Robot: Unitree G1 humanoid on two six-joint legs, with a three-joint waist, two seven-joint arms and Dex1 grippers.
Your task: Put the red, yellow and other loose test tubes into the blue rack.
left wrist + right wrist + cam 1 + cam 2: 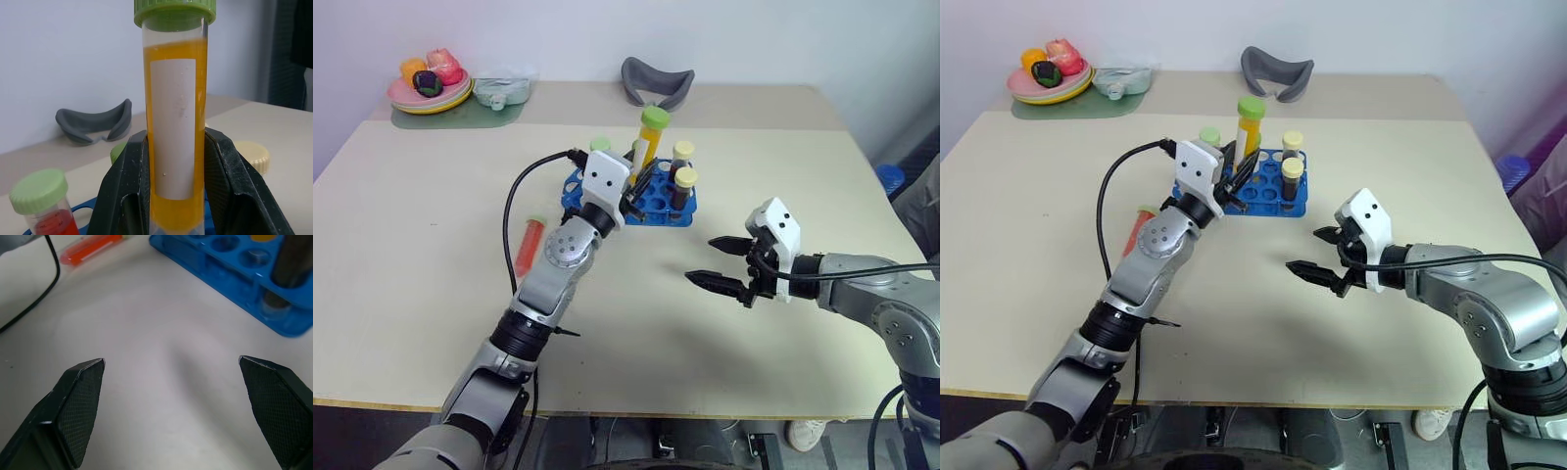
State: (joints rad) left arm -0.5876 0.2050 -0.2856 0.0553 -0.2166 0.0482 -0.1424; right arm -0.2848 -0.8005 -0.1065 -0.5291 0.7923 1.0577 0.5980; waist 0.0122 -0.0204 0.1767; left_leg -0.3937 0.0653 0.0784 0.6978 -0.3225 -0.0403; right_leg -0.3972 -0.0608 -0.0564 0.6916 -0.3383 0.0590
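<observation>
Yellow test tube [651, 137] being carried upright over the blue rack [631, 196], upper centre.
It is being clamped low by the left tool [636, 188]; likely rigid, slippery, fragile. The right tool [729, 264] is being kept wide open, empty.

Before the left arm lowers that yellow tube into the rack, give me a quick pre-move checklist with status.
1. Left gripper shut on the yellow tube: ok.
2. Tube near upright, green cap on top: ok.
3. Tube over the blue rack: ok; exactly which hole it lines up with: cannot tell.
4. Free holes in the rack: ok, several show open beside the dark tubes.
5. Right gripper open and clear of the rack: ok.
6. All loose tubes racked: not ok, the red tube lies on the table beside the left arm.
</observation>
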